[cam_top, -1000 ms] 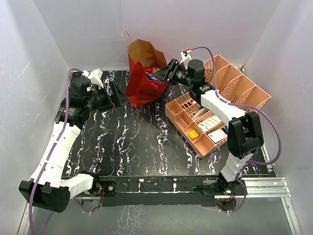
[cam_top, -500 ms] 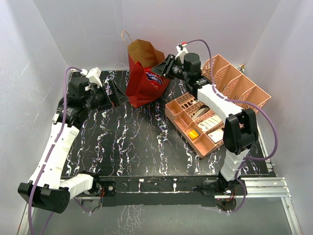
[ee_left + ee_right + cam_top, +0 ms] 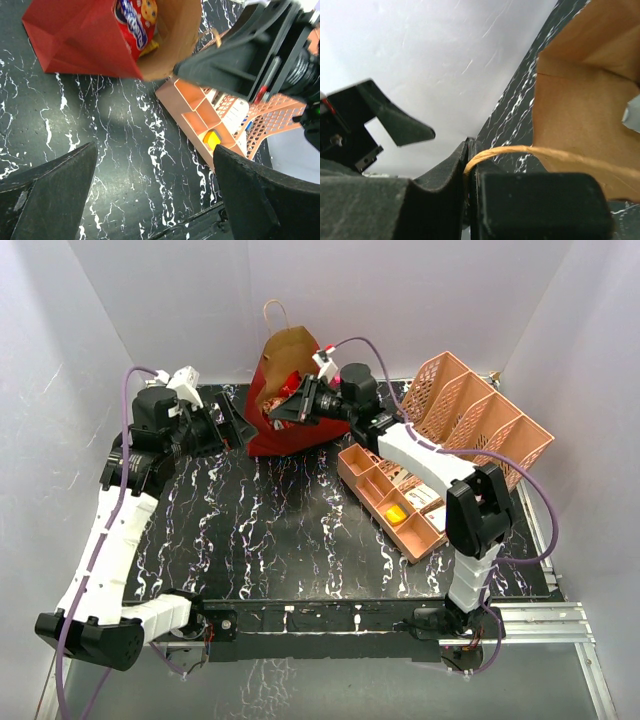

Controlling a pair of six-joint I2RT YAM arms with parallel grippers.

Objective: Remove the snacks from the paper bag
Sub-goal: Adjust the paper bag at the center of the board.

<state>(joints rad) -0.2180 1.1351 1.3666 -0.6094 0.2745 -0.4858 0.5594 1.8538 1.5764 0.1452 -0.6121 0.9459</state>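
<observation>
The paper bag (image 3: 268, 430), red outside and kraft brown inside, stands tilted at the back of the table with its mouth facing up. My right gripper (image 3: 296, 406) is at that mouth, and in the right wrist view (image 3: 470, 150) it is shut on the bag's thin twine handle (image 3: 535, 152). Inside the bag lies a red-orange chip bag (image 3: 134, 24) with a blue logo, and a bit of yellow packet (image 3: 150, 47) shows beside it. My left gripper (image 3: 226, 422) hangs open just left of the bag (image 3: 75, 42), with nothing between its fingers (image 3: 50, 192).
A peach lattice organizer (image 3: 482, 412) with a low compartment tray (image 3: 372, 480) stands to the right of the bag, holding white cards and a small yellow block (image 3: 396, 512). White walls close in the back and both sides.
My right gripper moved left to the bag's mouth and shut on the handle. The bag now stands more upright and a little further left. The left arm shifted slightly back.
</observation>
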